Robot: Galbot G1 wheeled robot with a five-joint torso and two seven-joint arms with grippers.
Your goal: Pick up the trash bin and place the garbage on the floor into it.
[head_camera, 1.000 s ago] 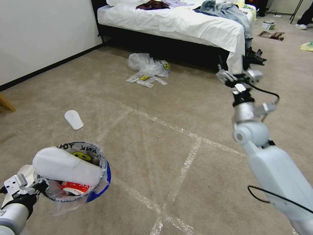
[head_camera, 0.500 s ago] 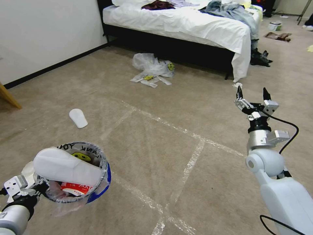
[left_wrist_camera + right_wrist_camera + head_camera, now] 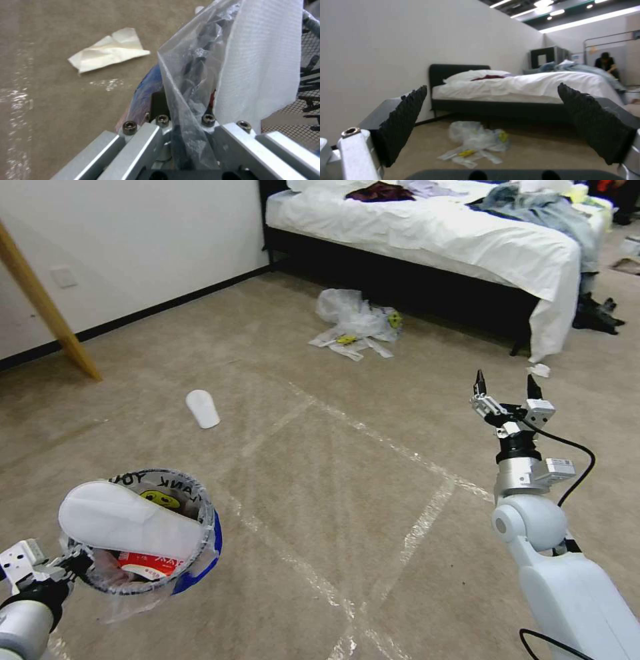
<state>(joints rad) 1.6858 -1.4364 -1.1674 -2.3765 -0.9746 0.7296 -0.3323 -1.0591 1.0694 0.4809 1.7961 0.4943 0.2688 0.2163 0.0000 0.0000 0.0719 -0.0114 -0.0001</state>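
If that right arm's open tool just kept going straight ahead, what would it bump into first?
Probably the bed. The right tool is open and aimed that way; nothing shows between, though depth is unclear.

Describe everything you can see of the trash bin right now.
The small round trash bin with a blue band hangs above the beige carpet, tilted, gripped at its rim by the left hand, which is shut on it. A clear plastic liner bag printed with black letters and a yellow face spills over the rim. A flat white slipper lies across the mouth, above a red wrapper.
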